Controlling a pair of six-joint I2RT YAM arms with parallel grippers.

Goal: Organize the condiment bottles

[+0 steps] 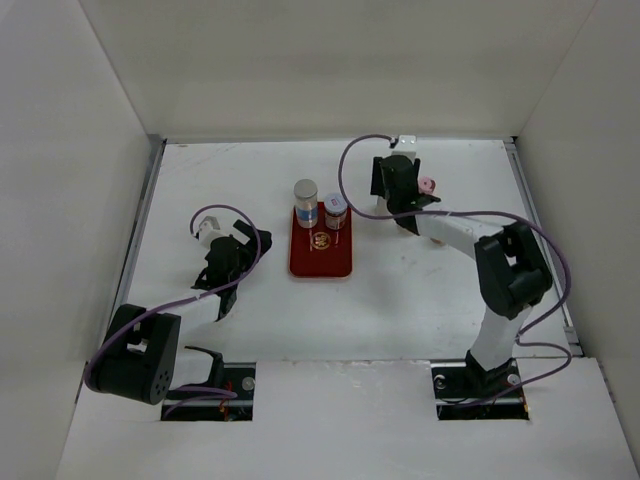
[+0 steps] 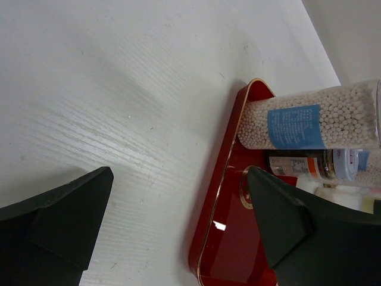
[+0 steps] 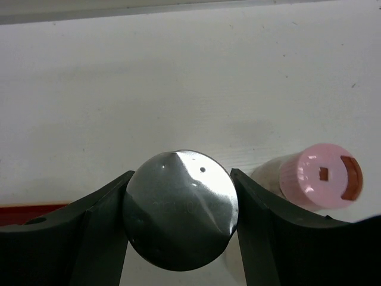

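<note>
My right gripper [image 1: 399,192] [image 3: 180,210] is shut on a silver-capped bottle [image 3: 180,208]; its fingers press both sides of the cap. The arm hides this bottle in the top view. A pink-capped bottle [image 3: 321,177] [image 1: 427,185] stands just to its right on the table. On the red tray [image 1: 322,262] stand a tall silver-capped bottle of white beads with a blue label [image 1: 305,195] [image 2: 309,119] and a shorter blue-white-capped jar [image 1: 336,207] [image 2: 321,165]. My left gripper [image 1: 243,248] [image 2: 178,179] is open and empty, left of the tray. The yellow and red-marked caps are out of view.
White walls enclose the table on the left, back and right. A metal rail [image 1: 143,215] runs along the table's left edge. The tray's near half [image 2: 238,250] holds nothing. Purple cables loop over both arms.
</note>
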